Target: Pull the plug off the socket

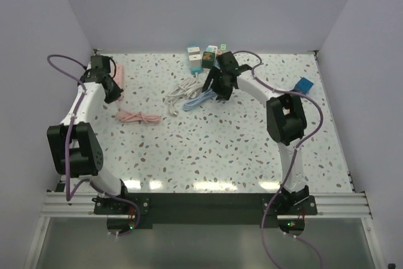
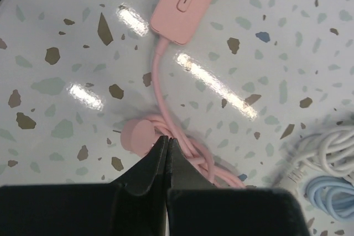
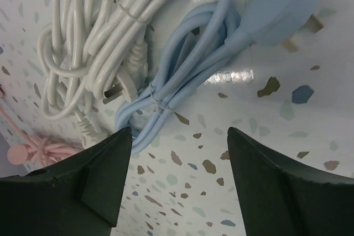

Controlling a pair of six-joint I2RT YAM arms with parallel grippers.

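Blue plug [image 3: 279, 6] lies untouched — right jaws spread wide above its cable [image 3: 188, 64], left jaws pressed together.

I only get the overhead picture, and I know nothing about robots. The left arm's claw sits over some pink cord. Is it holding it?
Observer: No. Its wrist camera shows the left gripper shut, with nothing between its fingers, right at the coiled pink cord.
Operator: Is that cord plugged in?
Observer: No. Its round pink plug lies loose beside the coil.
Operator: And the right claw?
Observer: The right gripper is open over a bundled light-blue cable, whose flat light-blue plug is in no socket either.
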